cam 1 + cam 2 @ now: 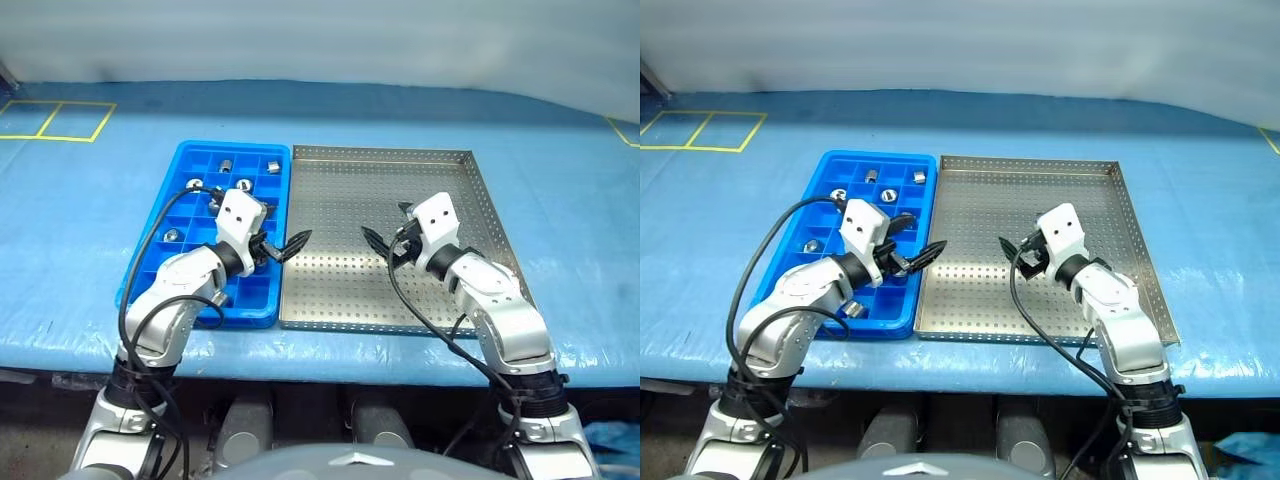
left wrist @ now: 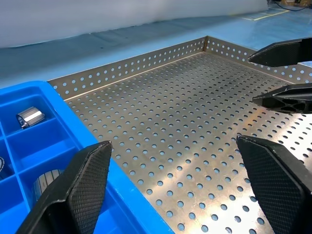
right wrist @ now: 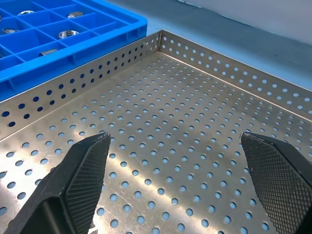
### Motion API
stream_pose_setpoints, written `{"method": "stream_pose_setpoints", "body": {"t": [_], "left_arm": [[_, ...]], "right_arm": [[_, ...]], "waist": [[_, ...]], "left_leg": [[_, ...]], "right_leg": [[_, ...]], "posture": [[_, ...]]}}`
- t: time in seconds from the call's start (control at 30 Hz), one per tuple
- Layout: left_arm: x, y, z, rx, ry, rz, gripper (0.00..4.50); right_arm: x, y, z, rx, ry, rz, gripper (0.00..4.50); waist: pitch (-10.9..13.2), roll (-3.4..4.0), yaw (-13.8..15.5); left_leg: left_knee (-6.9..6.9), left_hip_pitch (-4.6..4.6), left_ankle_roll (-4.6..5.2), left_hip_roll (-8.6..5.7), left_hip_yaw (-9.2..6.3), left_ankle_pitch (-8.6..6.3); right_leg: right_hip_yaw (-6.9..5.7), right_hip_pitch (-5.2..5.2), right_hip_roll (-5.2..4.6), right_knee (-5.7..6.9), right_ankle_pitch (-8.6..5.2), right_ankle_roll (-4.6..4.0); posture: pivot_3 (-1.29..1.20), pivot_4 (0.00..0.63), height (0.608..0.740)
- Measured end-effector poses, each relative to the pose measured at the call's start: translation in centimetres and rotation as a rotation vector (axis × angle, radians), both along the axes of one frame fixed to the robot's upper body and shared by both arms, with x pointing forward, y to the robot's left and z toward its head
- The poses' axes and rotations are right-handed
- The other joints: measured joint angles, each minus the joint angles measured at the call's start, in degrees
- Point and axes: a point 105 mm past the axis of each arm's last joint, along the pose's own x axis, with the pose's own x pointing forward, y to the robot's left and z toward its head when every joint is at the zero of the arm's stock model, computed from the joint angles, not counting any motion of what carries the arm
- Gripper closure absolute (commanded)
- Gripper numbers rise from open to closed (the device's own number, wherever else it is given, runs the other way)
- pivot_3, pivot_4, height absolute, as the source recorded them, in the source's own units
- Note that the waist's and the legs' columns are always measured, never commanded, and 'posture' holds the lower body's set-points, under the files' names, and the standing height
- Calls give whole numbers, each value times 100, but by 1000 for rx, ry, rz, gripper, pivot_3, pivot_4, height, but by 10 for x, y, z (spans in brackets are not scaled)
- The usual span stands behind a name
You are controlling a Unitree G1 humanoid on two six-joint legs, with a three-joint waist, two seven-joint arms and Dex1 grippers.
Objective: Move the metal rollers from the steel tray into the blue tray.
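A blue-covered table (image 1: 560, 170) carries two trays set side by side, their long edges touching. The larger is the steel tray (image 1: 455, 160), square and shallow with a perforated floor; no roller can be seen on that floor in any view. Beside it on the robot's left lies the blue tray (image 1: 183, 160), a grid of small square compartments.

The right arm hovers over the steel tray near its middle, the left arm over the blue tray. The left gripper (image 1: 285, 246) hangs just past the blue tray's edge, its two fingers spread wide with nothing between them. The right gripper (image 1: 380, 243) faces it, equally spread and empty.

The metal rollers (image 1: 226, 166) all lie in the blue tray, one to a compartment. I count about six, though the left arm covers several cells, so the tally may be short.

Each roller looks stiff, dense for its size and smooth, so it will likely roll or slip. A pinch across the curved wall at mid-length seems the soundest hold.
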Motion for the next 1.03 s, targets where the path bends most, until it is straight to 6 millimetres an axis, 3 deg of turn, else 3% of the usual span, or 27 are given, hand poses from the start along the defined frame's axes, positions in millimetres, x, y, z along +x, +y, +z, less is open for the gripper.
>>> {"method": "stream_pose_setpoints", "body": {"t": [0.67,1.03], "left_arm": [[5,6,3,22,-29,16,44],[8,-8,7,-7,-43,12,44]], "right_arm": [[4,9,10,11,-37,40,0],[1,2,6,21,-33,-6,0]], "waist": [[0,0,-3],[0,0,-26]], "left_leg": [[0,1,0,0,-1,0],[4,1,0,0,1,0]], "right_leg": [[0,0,0,1,1,1],[2,1,1,1,3,5]], "posture": [[72,150,740],[23,150,740]]}}
